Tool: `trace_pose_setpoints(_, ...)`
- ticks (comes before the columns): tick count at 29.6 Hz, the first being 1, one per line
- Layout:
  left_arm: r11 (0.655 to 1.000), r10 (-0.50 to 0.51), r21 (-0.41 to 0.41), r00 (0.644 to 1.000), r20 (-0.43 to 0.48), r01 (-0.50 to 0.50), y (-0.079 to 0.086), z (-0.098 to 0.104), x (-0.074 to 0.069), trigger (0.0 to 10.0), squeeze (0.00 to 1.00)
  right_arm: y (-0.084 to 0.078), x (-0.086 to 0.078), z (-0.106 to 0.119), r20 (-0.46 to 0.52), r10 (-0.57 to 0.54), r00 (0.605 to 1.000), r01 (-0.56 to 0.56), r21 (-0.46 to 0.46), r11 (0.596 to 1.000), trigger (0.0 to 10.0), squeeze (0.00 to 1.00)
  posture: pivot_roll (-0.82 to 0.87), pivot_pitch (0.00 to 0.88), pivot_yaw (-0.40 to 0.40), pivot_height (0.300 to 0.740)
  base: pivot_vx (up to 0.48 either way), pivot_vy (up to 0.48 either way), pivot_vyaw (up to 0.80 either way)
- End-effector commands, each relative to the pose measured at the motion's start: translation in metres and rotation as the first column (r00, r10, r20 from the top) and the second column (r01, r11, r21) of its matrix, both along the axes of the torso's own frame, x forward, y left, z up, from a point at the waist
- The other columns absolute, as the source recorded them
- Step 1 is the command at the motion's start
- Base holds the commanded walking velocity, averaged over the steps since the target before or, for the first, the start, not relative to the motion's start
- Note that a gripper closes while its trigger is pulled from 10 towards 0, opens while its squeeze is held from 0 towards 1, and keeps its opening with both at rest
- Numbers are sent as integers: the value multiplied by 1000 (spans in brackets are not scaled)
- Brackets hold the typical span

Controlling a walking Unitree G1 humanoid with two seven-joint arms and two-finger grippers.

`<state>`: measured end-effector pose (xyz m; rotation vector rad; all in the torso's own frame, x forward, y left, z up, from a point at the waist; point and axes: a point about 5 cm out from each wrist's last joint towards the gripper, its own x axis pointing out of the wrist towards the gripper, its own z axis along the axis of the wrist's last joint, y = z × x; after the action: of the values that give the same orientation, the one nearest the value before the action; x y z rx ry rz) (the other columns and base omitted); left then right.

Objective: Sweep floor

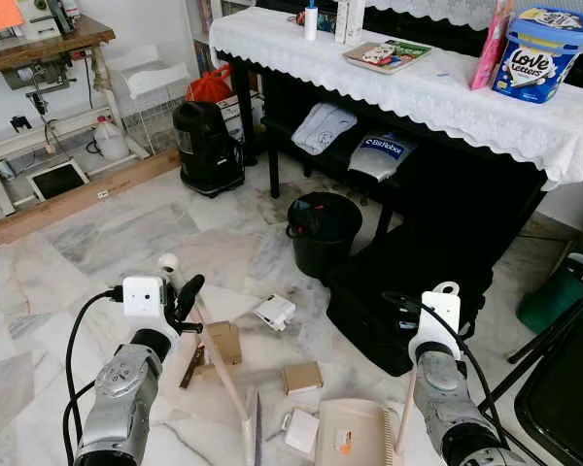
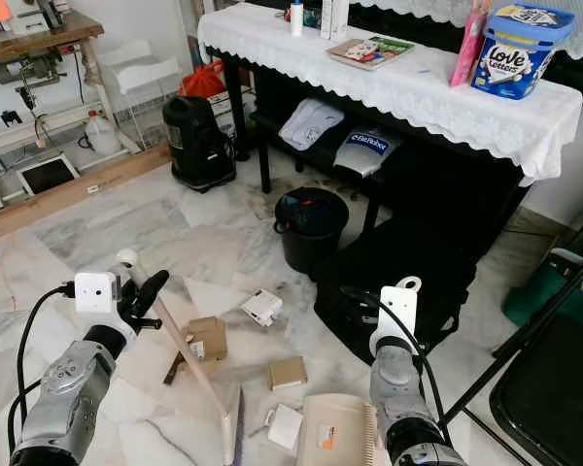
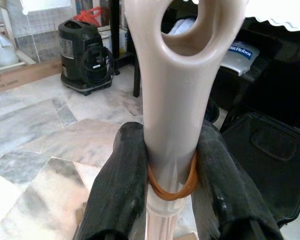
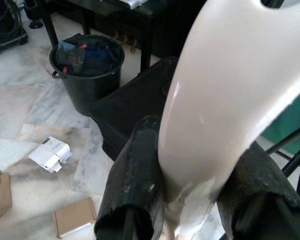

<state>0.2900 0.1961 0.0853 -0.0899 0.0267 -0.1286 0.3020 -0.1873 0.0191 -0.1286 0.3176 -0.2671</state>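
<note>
Left end effector [image 1: 187,296] clamped on the broom handle [image 2: 180,342]; handle slants down and rightward to the bristles at the floor [image 1: 97,233], between both arms. Right end effector [image 4: 190,200] clamped on the dustpan handle [image 4: 230,100], dustpan [image 1: 355,432] just right of the bristles. Cardboard scraps [image 1: 301,376] lie directly ahead of both. Bristles and dustpan cut off at frame bottom.

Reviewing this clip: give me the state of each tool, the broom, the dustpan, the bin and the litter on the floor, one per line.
Left tool: shut on the broom handle.
Right tool: shut on the dustpan handle.
Broom: tilted, head down on the floor.
Dustpan: resting on the floor by the litter.
Bin: upright, open, rubbish inside.
Cardboard pieces: scattered on the floor, not yet swept up.
White boxes: lying loose on the floor.
</note>
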Motion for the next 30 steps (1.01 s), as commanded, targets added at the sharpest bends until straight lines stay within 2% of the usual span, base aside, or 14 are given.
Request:
trace_pose_setpoints(1, 1000, 12, 7, 999, 41, -12, 1, 8, 4, 10000, 0, 7, -3, -2, 2, 40, 999, -40, -11, 999, 10000, 0, 157, 44, 62, 740, 0, 0, 0)
trace_pose_setpoints(3, 1000, 14, 21, 999, 45, -15, 1, 8, 3, 10000, 0, 9, -1, 1, 29, 75, 997, -74, -43, 996, 10000, 0, 155, 48, 60, 740, 0, 0, 0)
trace_pose_setpoints(9, 999, 15, 29, 999, 43, -16, 0, 6, 1, 10000, 0, 11, -1, 3, 56, 81, 995, -78, -48, 996, 10000, 0, 150, 56, 58, 740, 0, 0, 0)
trace_pose_setpoints(15, 999, 13, 36, 999, 45, -15, -2, 5, 1, 10000, 0, 9, -2, 4, 79, 76, 994, -72, -60, 996, 10000, 0, 152, 60, 55, 740, 0, 0, 0)
trace_pose_setpoints(24, 999, 17, 34, 999, 47, -18, -2, 4, 1, 10000, 0, 6, 2, 18, 183, 63, 981, -47, -89, 995, 10000, 0, 150, 63, 53, 740, 0, 0, 0)
trace_pose_setpoints(30, 999, 16, 32, 999, 45, -17, -3, 4, 1, 10000, 0, 5, 2, 20, 198, 55, 979, -37, -92, 995, 10000, 0, 150, 65, 53, 740, 0, 0, 0)
